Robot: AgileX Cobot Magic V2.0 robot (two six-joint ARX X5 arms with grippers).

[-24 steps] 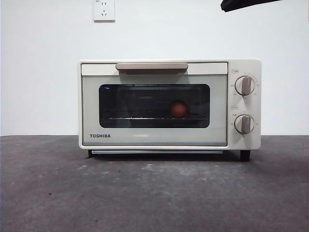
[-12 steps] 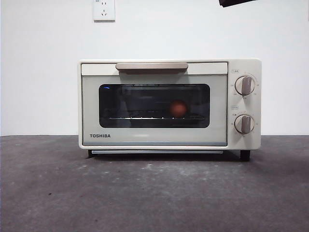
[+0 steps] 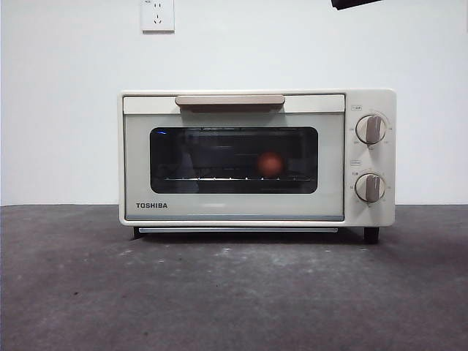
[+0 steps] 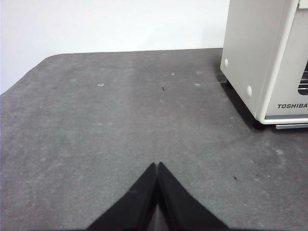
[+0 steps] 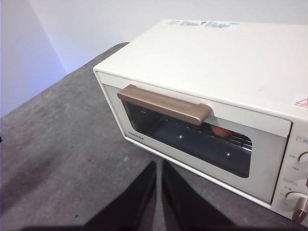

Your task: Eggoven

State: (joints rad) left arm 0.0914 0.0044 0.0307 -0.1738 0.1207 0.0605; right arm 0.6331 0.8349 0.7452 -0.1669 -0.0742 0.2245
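The cream TOSHIBA toaster oven (image 3: pixel 234 212) stands in the middle of the dark table with its door shut. The reddish-brown egg (image 3: pixel 270 164) lies on the rack inside, seen through the dark glass; it also shows in the right wrist view (image 5: pixel 220 129). My right gripper (image 5: pixel 158 166) is shut and empty, raised above the table in front of the oven (image 5: pixel 202 53). A black tip (image 3: pixel 355 3) shows at the top edge of the front view. My left gripper (image 4: pixel 157 166) is shut and empty, low over the table to the side of the oven (image 4: pixel 255 53).
The oven's brown door handle (image 3: pixel 229 100) runs along the top of the door. Two knobs (image 3: pixel 371 129) sit on its right panel. A wall socket (image 3: pixel 157 14) is on the white wall behind. The grey table (image 3: pixel 234 292) stretches in front.
The black arm tip at the top right of the front view has drawn further up. The oven and egg have not moved.
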